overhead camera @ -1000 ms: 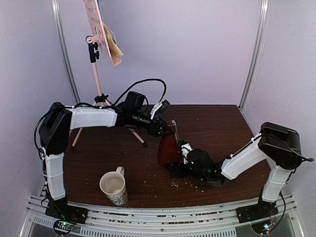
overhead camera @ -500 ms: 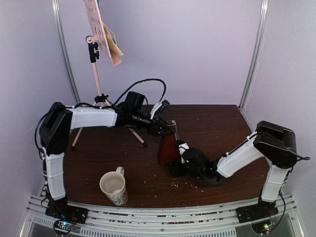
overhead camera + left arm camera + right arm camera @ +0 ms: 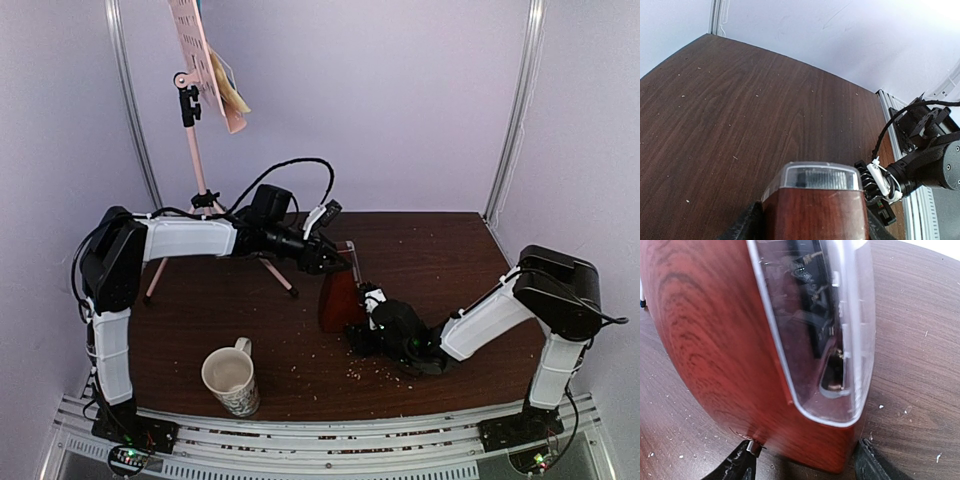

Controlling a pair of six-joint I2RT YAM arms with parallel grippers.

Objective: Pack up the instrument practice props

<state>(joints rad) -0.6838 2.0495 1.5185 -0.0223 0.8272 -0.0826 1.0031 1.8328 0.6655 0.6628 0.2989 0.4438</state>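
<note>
The metronome stands upright mid-tabletop, with the left gripper clamped on its top, presumably to steady it, while the right gripper brackets its base (firm grip cannot be confirmed).

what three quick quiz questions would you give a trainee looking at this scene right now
1. True or false: the mug stands upright.
2. Which thing sits between the fingers of both the left gripper and the right gripper? A mug B metronome C music stand
3. Where are the music sheets?
Key: 1 true; 2 B; 3 on the music stand's desk.
</note>
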